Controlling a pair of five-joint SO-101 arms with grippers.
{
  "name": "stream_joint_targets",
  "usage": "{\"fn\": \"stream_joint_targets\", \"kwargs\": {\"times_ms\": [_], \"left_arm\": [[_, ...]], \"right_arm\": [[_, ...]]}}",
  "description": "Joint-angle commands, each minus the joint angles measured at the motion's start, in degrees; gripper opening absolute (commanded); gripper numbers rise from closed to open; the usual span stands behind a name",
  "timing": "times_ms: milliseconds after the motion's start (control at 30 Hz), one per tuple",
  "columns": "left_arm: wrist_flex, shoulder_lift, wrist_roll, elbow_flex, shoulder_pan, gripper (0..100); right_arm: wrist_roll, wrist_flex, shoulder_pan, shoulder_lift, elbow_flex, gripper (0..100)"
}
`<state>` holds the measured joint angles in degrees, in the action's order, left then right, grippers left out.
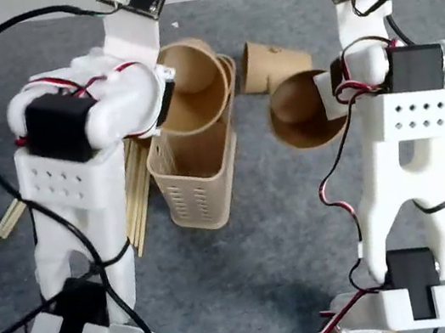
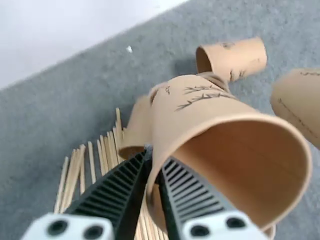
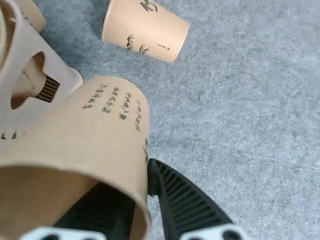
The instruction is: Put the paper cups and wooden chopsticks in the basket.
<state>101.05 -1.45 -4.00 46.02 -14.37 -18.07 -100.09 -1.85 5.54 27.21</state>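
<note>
My left gripper point(image 2: 152, 160) is shut on the rim of a tan paper cup point(image 2: 225, 150), held tilted just above the beige slotted basket point(image 1: 199, 179). In the high view this cup point(image 1: 190, 81) hangs over the basket's far end. My right gripper point(image 3: 142, 170) is shut on the rim of a second paper cup point(image 3: 85, 145), which hangs to the right of the basket point(image 3: 30, 60) with its mouth point(image 1: 307, 108) facing the camera. A third cup point(image 1: 273, 63) lies on its side on the grey carpet behind. Wooden chopsticks point(image 1: 136, 199) lie in a loose pile left of the basket.
More chopsticks point(image 1: 6, 222) poke out behind the left arm's base. Both arm bases stand at the near edge. Open grey carpet point(image 1: 279, 243) lies between the arms in front of the basket. A white wall borders the far side.
</note>
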Motion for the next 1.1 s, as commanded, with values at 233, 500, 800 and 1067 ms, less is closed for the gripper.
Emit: {"fn": "stream_joint_targets", "kwargs": {"times_ms": [233,500,800,1067], "left_arm": [[-1.58,0.04,0.7,-4.88,-0.13,7],[-9.67,0.48,-3.87,-4.79,2.15,17],[-19.43,0.57,-4.04,-4.79,2.77,17],[-20.92,0.57,-0.09,2.24,12.88,17]], "right_arm": [[-0.26,-1.01,-2.68,0.66,1.27,0.6],[-0.35,-1.01,-3.56,0.75,1.54,0.6],[-0.26,-0.75,-3.56,2.33,1.71,0.6],[-0.53,0.13,-4.35,11.3,14.29,0.6]]}}
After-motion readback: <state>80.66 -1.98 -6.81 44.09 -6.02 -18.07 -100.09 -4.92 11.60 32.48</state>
